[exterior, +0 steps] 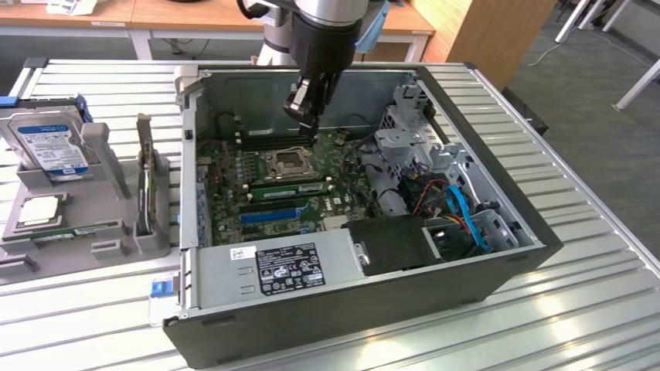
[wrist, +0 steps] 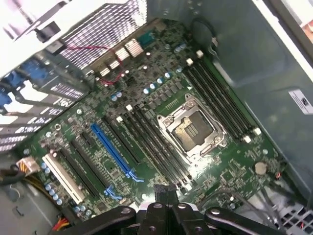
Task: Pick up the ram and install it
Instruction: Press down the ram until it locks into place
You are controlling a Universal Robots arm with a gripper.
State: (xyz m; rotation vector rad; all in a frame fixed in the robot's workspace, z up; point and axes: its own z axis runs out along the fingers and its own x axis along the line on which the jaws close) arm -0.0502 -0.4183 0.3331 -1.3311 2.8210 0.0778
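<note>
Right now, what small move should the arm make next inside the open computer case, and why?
Probably ease the shut pincer slightly down: it hangs above the long black memory slots beside the empty silver processor socket. It is not holding the ram.

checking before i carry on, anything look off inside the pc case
Nothing looks spilled, broken or askew. One thing stands out: the processor socket on the motherboard sits empty, while a square silver chip lies on the grey tray outside the case.
</note>
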